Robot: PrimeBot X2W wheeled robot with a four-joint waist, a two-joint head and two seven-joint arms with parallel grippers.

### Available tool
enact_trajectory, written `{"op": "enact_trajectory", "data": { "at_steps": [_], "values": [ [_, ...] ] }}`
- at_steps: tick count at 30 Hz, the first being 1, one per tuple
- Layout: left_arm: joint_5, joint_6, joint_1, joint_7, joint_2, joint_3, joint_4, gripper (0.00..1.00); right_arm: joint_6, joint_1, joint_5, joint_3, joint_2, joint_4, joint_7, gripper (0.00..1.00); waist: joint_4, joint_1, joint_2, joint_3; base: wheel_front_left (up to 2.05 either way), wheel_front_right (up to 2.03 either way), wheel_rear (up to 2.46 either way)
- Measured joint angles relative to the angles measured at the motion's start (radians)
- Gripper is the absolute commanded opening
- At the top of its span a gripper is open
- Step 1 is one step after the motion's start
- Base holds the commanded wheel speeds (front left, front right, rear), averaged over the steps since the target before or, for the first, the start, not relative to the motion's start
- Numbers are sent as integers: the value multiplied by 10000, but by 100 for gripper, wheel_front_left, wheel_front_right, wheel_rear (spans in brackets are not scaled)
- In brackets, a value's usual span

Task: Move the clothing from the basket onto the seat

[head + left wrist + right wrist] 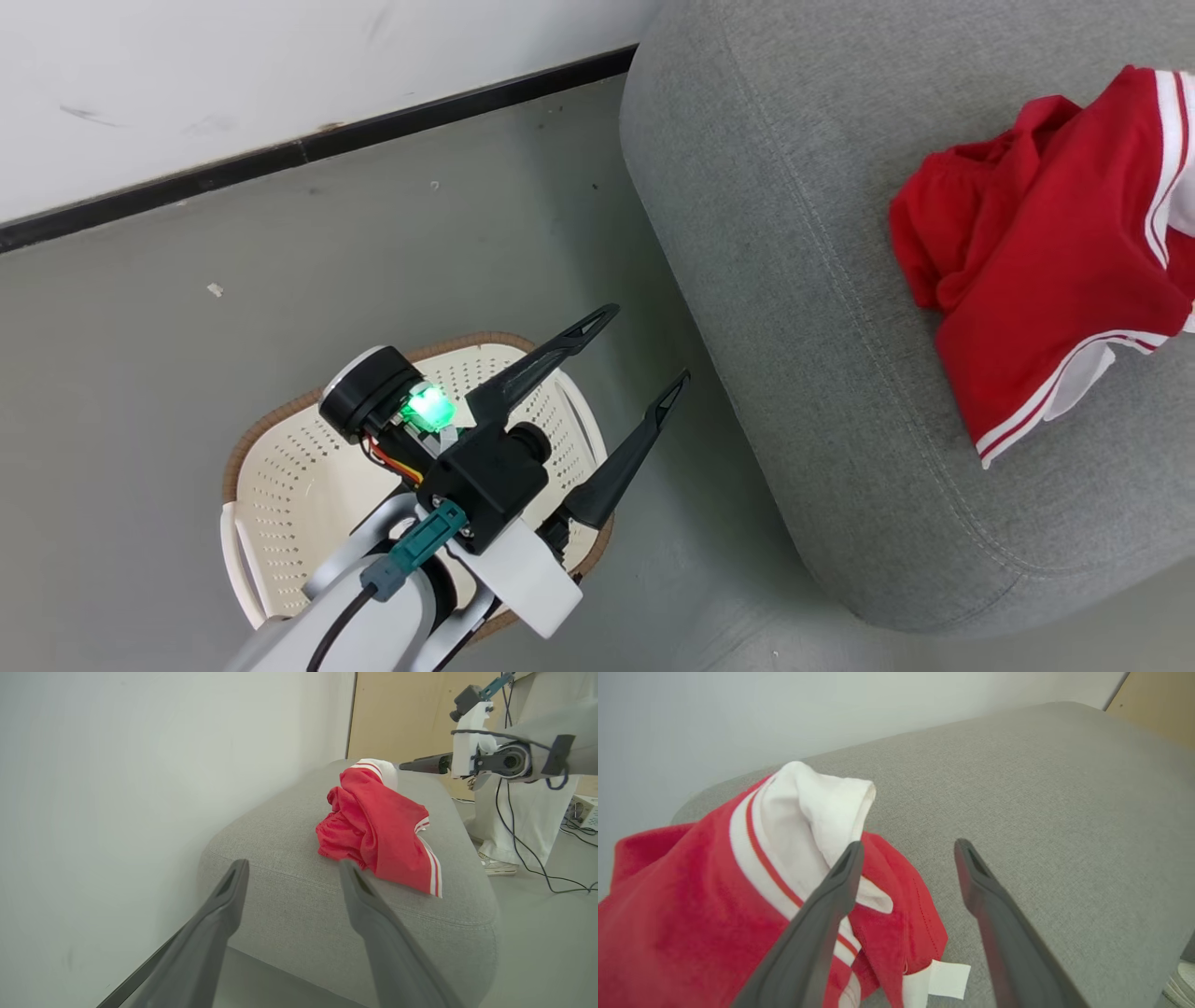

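The red clothing (1046,261) with white stripes lies in a crumpled heap on the grey seat (794,280). My left gripper (649,345) hangs open over the cream basket (280,467), fingers pointing toward the seat. The basket's visible inside is bare perforated plastic; my arm hides part of it. In the left wrist view the open fingers (293,865) frame the seat (280,868) and the clothing (373,826). My right gripper (909,847) is open just above the heap (691,896), its left finger over a white panel, nothing between the fingers. The right gripper (404,766) reaches in beside the heap's top.
The basket stands on grey floor (373,233) left of the seat, near a white wall with a dark skirting strip (327,140). A person's pale trouser leg (537,812) and shoe (497,865) stand beyond the seat, with cables (537,858) trailing on the floor.
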Motion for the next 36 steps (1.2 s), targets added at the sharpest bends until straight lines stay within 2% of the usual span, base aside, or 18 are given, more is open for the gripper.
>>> {"op": "enact_trajectory", "data": {
  "at_steps": [4, 9, 16, 22, 28, 36],
  "values": [
    [-46, 0, 21, -54, 23, 82, 169, 100, 0, 406, 150, -88, -178, -148, 0, 100, -211, 0, 0, -136, 0, 0, 0],
    [-169, 12, 58, -128, 63, 314, 330, 100, 0, 420, 138, -407, -431, -1131, -4, 100, -458, 0, 0, -324, 0, 0, 0],
    [-326, 378, 397, -516, 123, 922, 602, 100, 0, 433, -169, -368, -349, -2416, -6, 100, -653, 0, 0, -649, 0, 0, 0],
    [-345, 905, 663, -918, 184, 1632, 855, 100, 0, 605, -568, -209, -79, -3279, -6, 100, -584, 0, 0, -945, 0, 0, 0],
    [-418, 1609, 1262, -1425, 242, 2568, 1133, 100, 0, 640, -930, 73, 558, -4201, -8, 100, -244, 0, 0, -1236, 0, 0, 0],
    [-723, 2243, 2054, -1950, 291, 3423, 1488, 100, 0, 1035, -1210, 775, 1444, -4913, -50, 100, 297, 0, 0, -1555, 0, 0, 0]
  ]
}}
